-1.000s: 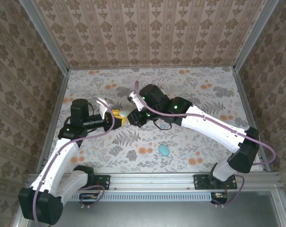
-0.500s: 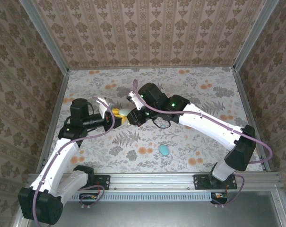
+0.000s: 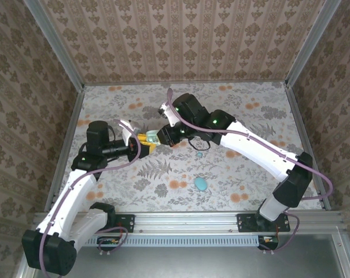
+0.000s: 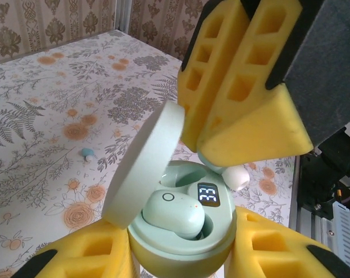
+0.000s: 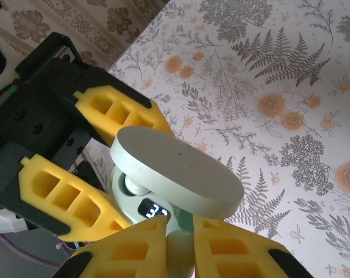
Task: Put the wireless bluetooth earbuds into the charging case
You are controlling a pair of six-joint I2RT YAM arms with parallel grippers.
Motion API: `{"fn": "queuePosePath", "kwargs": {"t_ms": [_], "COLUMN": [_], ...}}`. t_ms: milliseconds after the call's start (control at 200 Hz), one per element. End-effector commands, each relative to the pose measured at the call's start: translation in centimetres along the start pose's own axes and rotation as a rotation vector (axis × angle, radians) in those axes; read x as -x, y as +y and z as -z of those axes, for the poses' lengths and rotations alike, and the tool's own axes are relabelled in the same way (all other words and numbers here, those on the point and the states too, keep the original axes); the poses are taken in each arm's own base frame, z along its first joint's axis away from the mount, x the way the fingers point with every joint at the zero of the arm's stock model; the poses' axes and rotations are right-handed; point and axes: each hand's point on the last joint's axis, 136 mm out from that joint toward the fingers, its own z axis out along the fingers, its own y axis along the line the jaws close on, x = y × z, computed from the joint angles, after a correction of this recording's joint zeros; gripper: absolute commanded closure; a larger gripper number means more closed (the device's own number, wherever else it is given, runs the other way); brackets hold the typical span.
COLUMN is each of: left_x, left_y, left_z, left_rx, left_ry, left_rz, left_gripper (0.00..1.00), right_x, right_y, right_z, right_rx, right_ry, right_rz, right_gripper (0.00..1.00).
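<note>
- A blue oval (image 3: 201, 184) lies on the surface (image 3: 244, 174), nearest the arm bases.
- Beyond it, a tiny teal earbud (image 3: 199, 155) lies loose on the surface, well apart from the charging case (image 4: 186, 255).
- The left fingers (image 3: 146, 143) are clamped on the charging case; its lid (image 4: 146, 168) stands open.
- A seated earbud (image 4: 172, 211), pale green, fills one well beside the lit display (image 4: 206, 194).
- The right fingers (image 4: 227, 139) are pinched nearly closed on a pale earbud (image 4: 235, 176), just above the case's far side; contact with the case cannot be confirmed.
</note>
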Motion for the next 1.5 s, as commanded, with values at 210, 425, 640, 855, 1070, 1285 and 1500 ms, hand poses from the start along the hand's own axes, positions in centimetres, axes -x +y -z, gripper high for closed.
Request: {"fn": "queuePosePath", "kwargs": {"t_ms": [210, 425, 640, 855, 1070, 1285, 1500], "left_x": [1.5, 1.4, 1.4, 1.5, 1.5, 1.7, 2.1], "left_y": [-1.2, -1.3, -1.3, -1.3, -1.2, -1.2, -1.5], "left_z": [0.0, -0.1, -0.2, -0.3, -0.5, -0.6, -0.6], "left_rx": [-0.058, -0.063, -0.069, -0.074, -0.078, -0.086, -0.101], "left_ry": [-0.028, -0.028, -0.030, -0.031, -0.032, -0.038, -0.070], "left_rz": [-0.047, -0.048, -0.050, -0.052, -0.054, -0.063, -0.092], "left_gripper": [1.00, 1.00, 1.00, 1.00, 1.00, 1.00, 1.00], "right_x": [0.7, 0.2, -0.1, -0.2, -0.6, -0.8, -0.6], "right_y": [-1.0, -1.9, -2.3, -2.4, -2.3, -2.6, -2.1], "right_z": [-0.5, -0.4, -0.2, -0.5, -1.3, -1.7, -1.8], "right_rx": [-0.061, -0.112, -0.148, -0.170, -0.186, -0.232, -0.248], "right_ry": [0.009, 0.042, 0.070, 0.090, 0.123, 0.148, 0.148], "right_rz": [0.020, 0.046, 0.066, 0.084, 0.105, 0.112, 0.095], "right_gripper": [0.85, 0.85, 0.85, 0.85, 0.85, 0.85, 0.85]}}
